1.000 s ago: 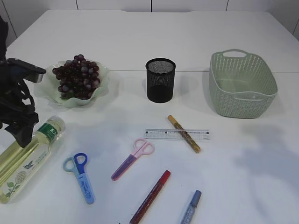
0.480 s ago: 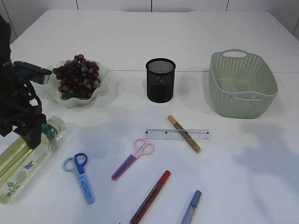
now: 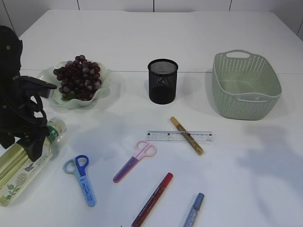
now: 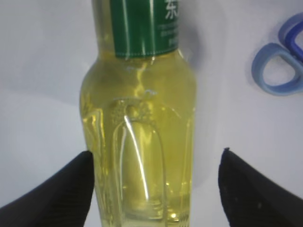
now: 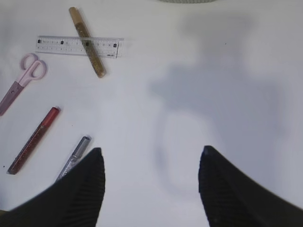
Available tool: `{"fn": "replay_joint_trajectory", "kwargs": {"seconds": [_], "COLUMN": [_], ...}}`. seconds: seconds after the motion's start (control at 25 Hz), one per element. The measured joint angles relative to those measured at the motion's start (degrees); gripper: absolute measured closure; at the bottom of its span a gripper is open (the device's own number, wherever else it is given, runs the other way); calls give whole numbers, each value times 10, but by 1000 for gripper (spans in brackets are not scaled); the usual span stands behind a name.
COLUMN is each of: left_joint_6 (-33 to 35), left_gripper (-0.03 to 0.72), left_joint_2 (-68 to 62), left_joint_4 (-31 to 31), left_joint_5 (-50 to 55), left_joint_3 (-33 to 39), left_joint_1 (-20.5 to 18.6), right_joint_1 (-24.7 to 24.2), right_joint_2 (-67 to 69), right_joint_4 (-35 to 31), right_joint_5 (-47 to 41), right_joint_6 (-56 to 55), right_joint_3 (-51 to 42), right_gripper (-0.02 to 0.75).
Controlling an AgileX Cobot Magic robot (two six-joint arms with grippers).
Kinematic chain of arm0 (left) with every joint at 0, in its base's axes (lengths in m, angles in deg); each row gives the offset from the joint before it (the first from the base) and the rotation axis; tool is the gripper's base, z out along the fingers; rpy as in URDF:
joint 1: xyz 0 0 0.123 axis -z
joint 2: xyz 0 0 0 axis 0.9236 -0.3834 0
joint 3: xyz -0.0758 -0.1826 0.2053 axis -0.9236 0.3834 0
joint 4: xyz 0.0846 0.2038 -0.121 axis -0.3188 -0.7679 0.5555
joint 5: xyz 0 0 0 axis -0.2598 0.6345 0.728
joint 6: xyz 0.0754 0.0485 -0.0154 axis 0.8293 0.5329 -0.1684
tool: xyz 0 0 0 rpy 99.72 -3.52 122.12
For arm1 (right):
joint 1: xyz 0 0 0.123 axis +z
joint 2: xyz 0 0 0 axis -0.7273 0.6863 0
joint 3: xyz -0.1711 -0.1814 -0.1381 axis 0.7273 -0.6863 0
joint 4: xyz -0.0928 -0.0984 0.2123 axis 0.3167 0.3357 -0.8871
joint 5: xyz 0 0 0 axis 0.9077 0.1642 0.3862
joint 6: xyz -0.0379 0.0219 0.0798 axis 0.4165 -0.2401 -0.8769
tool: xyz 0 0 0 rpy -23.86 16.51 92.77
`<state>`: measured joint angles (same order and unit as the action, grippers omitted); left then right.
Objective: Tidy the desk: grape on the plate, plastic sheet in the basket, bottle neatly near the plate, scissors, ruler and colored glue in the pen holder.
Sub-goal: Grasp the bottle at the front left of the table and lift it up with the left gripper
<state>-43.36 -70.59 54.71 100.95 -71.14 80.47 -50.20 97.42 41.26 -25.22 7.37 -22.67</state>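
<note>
Lying on its side, the bottle point(image 4: 142, 132) sits just below the plate point(image 3: 47, 90) of grapes point(image 3: 78, 78), and I see my left gripper point(image 4: 151, 189) spread wide astride it, fingers clear of the glass. Blue scissors point(image 3: 81, 178) lie right of the bottle. My right gripper point(image 5: 151, 184) hangs open, empty.

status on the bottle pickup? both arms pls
Left gripper open, fingers either side of the lying bottle, not closed on it. Right gripper open, empty, above bare table. Blue scissors lie just beside the bottle.
</note>
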Motion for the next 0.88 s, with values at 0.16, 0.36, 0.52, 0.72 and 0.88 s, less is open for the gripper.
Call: {"fn": "replay_joint_trajectory", "kwargs": {"seconds": [0.16, 0.36, 0.52, 0.72, 0.88], "left_joint_6": [0, 0, 0, 0, 0], "left_gripper": [93, 95, 95, 97, 97], "left_joint_2": [-6, -23, -43, -53, -65], "left_joint_4": [-2, -6, -6, -5, -6], "left_joint_5": [-9, -17, -18, -21, -25], "left_joint_3": [0, 0, 0, 0, 0], "left_joint_1": [0, 0, 0, 0, 0], "right_joint_1": [0, 0, 0, 0, 0], "right_joint_2": [0, 0, 0, 0, 0], "right_joint_4": [0, 0, 0, 0, 0], "right_joint_5": [0, 1, 4, 4, 4], "right_joint_6": [0, -1, -1, -1, -1], "right_joint_3": [0, 0, 0, 0, 0], "right_gripper": [248, 248, 248, 248, 248]}}
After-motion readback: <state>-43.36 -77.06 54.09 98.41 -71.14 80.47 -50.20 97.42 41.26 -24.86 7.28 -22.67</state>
